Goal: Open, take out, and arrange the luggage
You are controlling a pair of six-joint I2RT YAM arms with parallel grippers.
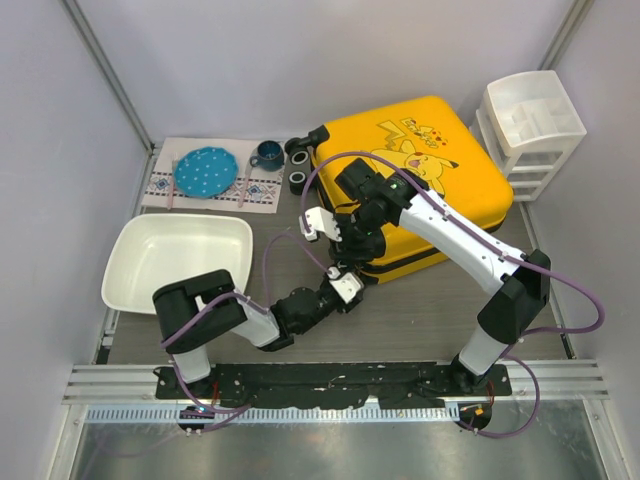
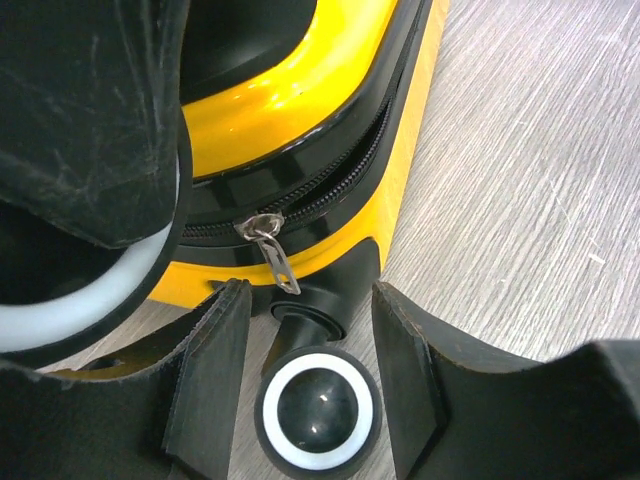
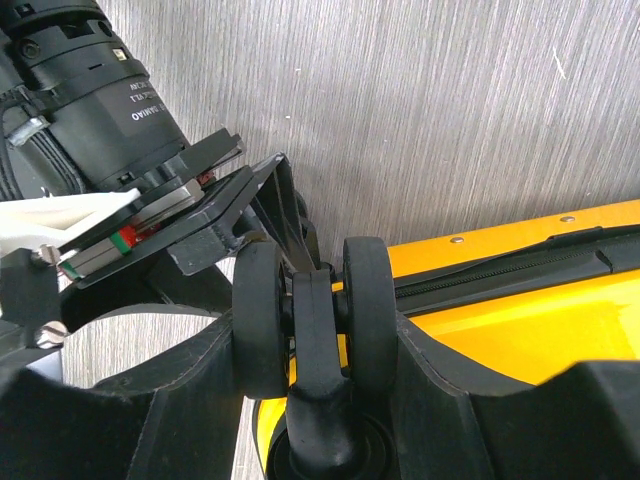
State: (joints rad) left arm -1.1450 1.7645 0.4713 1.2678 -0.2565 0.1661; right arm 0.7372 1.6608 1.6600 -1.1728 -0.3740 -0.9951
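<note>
The left hand [image 2: 312, 300] has its two black fingers [image 2: 215, 370] spread apart. One black caster wheel with a white ring [image 2: 318, 415] sits in the gap between them. Just past the fingertips hangs one silver zipper pull [image 2: 275, 255] on the black zipper band, which looks closed there.

The right hand [image 3: 315, 340] straddles one black twin-wheel caster [image 3: 315, 320], a finger [image 3: 190, 400] close against each outer side. Whether they press on it I cannot tell. The left hand's fingertips reach in from behind the same caster.

In the top view both hands, left [image 1: 345, 285] and right [image 1: 335, 240], meet at the near left corner of the one large yellow hard-shell suitcase with a Pikachu print [image 1: 470, 190]. It lies flat, printed side up, on the grey wood-grain tabletop [image 1: 420, 310], right of centre. Two more black casters [image 1: 299, 165] show at its far left corner.

To the left are one white rectangular tray [image 1: 120, 280] and, beyond it, one patterned placemat [image 1: 265, 193]. The mat carries one blue dotted plate [image 1: 205, 170], one dark blue cup [image 1: 267, 155] and two thin pinkish sticks [image 1: 170, 185]. One white plastic drawer unit [image 1: 525, 130] stands just right of the suitcase.
</note>
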